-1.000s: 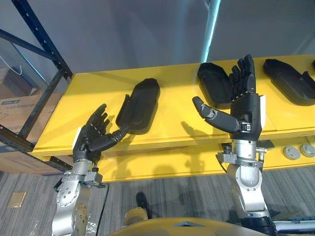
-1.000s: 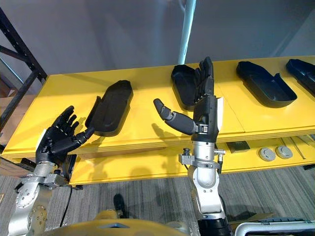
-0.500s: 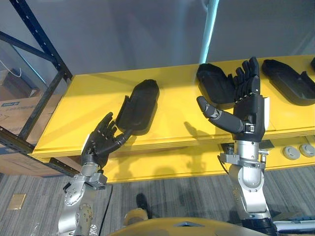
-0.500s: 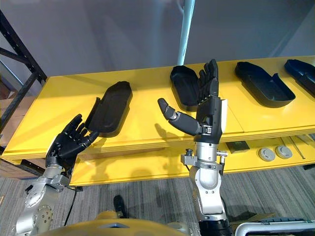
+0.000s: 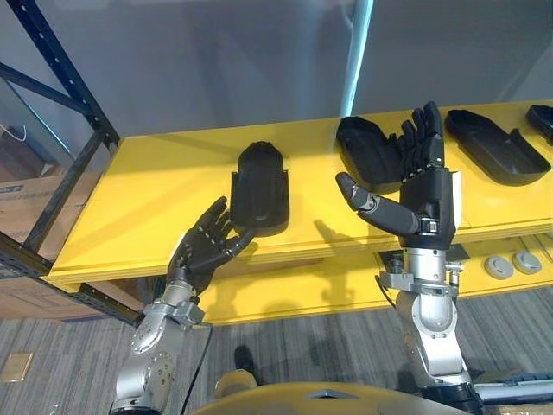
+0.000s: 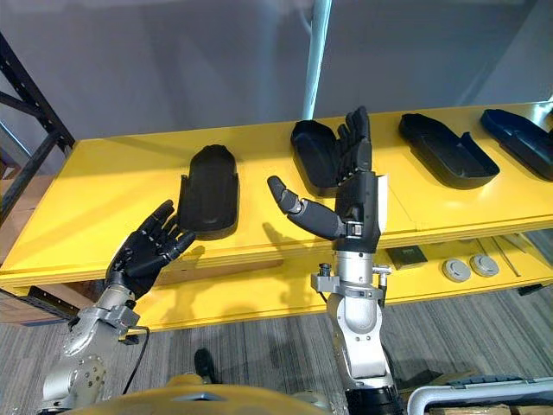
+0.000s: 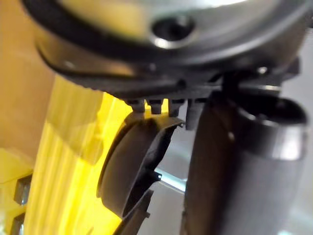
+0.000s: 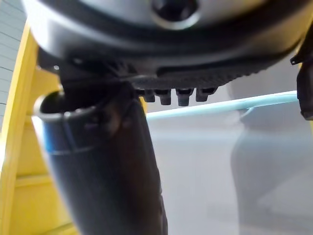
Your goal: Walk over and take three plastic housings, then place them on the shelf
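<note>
Straightening step: the left hand, fingers spread and empty, touches a black oblong plastic housing at the yellow worktop's front edge, having turned it square. The right hand is raised, open and empty. The next move calls for drawing both open hands back.

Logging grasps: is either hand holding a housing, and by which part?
Nothing is held: left hand and right hand are open, housings lying on the yellow shelf.

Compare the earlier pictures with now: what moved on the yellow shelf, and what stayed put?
The open left hand swung towards the robot's right along the front edge of the shelf, and the leftmost housing turned from slanted to square with that edge. Nothing was grasped. The right hand stayed raised and open; the other housings stayed put.
</note>
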You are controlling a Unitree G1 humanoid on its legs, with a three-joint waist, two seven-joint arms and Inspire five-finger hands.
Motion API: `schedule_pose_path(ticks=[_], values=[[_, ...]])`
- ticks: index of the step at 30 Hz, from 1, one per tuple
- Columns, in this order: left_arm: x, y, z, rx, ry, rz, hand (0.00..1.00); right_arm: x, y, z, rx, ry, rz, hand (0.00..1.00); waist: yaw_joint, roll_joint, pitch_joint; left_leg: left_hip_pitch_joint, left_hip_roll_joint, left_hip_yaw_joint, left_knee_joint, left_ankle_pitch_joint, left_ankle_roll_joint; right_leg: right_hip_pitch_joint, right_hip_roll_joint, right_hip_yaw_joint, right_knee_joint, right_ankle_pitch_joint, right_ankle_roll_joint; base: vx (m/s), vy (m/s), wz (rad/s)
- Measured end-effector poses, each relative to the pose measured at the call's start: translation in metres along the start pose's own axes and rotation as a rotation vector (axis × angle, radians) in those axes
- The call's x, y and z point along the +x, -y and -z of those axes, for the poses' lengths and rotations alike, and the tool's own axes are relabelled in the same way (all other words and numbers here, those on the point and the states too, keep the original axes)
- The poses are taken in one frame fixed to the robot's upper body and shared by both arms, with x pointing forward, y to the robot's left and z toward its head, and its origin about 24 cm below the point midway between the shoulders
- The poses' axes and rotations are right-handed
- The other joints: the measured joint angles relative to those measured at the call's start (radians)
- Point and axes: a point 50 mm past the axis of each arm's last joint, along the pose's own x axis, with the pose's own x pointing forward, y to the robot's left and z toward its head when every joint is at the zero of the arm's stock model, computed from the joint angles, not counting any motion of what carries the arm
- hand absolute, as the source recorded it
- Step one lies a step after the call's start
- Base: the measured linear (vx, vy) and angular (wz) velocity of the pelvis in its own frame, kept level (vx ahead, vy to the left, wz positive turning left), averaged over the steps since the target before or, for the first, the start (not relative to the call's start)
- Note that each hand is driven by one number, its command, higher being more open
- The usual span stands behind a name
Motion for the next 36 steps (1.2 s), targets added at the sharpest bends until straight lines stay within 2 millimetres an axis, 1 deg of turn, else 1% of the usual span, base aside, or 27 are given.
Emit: schedule_pose_path(ticks=[8,14,16,19,21,23,24,26,27,29,31,33,36], values=[[0.002,0.004,0.002,-0.006,-0.007,0.017,1.00,-0.001,-0.002,0.002,0.005,-0.014,-0.008,1.00,-0.014,-0.002,-0.001,0.002,0.001,0.009,0.000,0.000,-0.001,-0.003,0.000,0.010,0.001,0.005,-0.001,0.00,-0.002,-0.03],[0.009,0.009,0.000,0.001,-0.001,0.014,1.00,-0.003,-0.011,0.007,0.020,-0.048,-0.090,1.00,-0.016,-0.009,0.002,0.002,0.002,0.013,0.000,0.000,0.000,-0.007,0.000,0.015,0.001,0.006,-0.001,0.00,0.001,-0.02],[0.009,0.008,-0.001,0.020,0.004,-0.017,1.00,-0.003,-0.013,0.007,0.019,-0.053,-0.117,1.00,-0.018,-0.013,0.001,0.002,0.002,0.014,0.000,0.000,0.000,-0.008,0.000,0.016,0.001,0.006,-0.001,0.00,0.000,0.00],[0.009,0.003,-0.006,0.143,0.010,-0.107,1.00,-0.004,-0.014,0.011,-0.018,-0.082,-0.136,1.00,-0.018,-0.021,-0.001,0.002,0.002,0.014,0.000,0.000,0.000,-0.008,0.000,0.016,0.000,0.006,-0.001,0.00,0.000,0.00],[0.005,-0.007,-0.013,0.224,0.042,-0.220,1.00,-0.010,-0.013,0.015,-0.074,-0.125,-0.182,1.00,-0.018,-0.028,0.000,0.001,0.002,0.014,0.000,-0.001,-0.001,-0.008,0.000,0.016,0.000,0.006,-0.001,0.00,0.000,0.00],[0.000,-0.014,-0.020,0.265,0.086,-0.305,1.00,-0.017,-0.011,0.018,-0.109,-0.162,-0.221,1.00,-0.015,-0.031,0.001,0.000,0.002,0.013,0.000,-0.002,-0.001,-0.008,0.000,0.015,-0.001,0.005,-0.002,0.00,-0.003,0.02],[-0.005,-0.021,-0.028,0.300,0.140,-0.387,1.00,-0.025,-0.010,0.021,-0.144,-0.205,-0.251,1.00,-0.014,-0.031,0.002,-0.002,0.001,0.010,0.000,-0.002,-0.002,-0.008,0.001,0.012,-0.001,0.005,-0.002,0.00,-0.004,0.04],[-0.015,-0.027,-0.038,0.308,0.211,-0.464,1.00,-0.032,-0.008,0.024,-0.159,-0.239,-0.252,1.00,-0.014,-0.032,0.002,-0.005,0.001,0.007,0.000,-0.002,-0.002,-0.009,0.001,0.009,-0.001,0.003,-0.004,0.00,-0.001,0.07],[-0.023,-0.027,-0.049,0.309,0.288,-0.516,1.00,-0.038,-0.005,0.026,-0.182,-0.268,-0.244,1.00,-0.014,-0.032,0.002,-0.010,0.000,0.002,0.000,-0.002,-0.002,-0.009,0.001,0.004,-0.001,0.003,-0.004,0.00,0.000,0.10],[-0.030,-0.025,-0.058,0.315,0.355,-0.541,1.00,-0.041,-0.004,0.027,-0.199,-0.285,-0.244,1.00,-0.013,-0.032,0.003,-0.013,-0.001,-0.002,0.000,-0.002,-0.002,-0.009,0.001,-0.001,-0.001,0.002,-0.004,0.00,0.000,0.09],[-0.034,-0.020,-0.068,0.310,0.442,-0.545,1.00,-0.044,-0.004,0.029,-0.198,-0.308,-0.248,1.00,-0.005,-0.032,0.004,-0.013,-0.002,-0.008,0.000,-0.004,0.002,-0.005,0.001,-0.007,-0.001,0.002,-0.004,-0.01,-0.001,0.07],[-0.036,-0.017,-0.071,0.291,0.484,-0.545,1.00,-0.045,-0.005,0.030,-0.197,-0.316,-0.259,1.00,-0.004,-0.032,0.006,-0.013,-0.003,-0.013,0.000,-0.004,0.002,0.000,0.001,-0.012,-0.002,0.001,-0.004,-0.02,0.000,0.07],[-0.042,-0.016,-0.070,0.266,0.500,-0.566,1.00,-0.046,-0.006,0.031,-0.202,-0.325,-0.269,1.00,-0.004,-0.032,0.007,-0.013,-0.004,-0.017,0.000,-0.004,0.002,0.001,0.001,-0.015,-0.002,-0.003,0.002,-0.01,-0.001,0.03]])
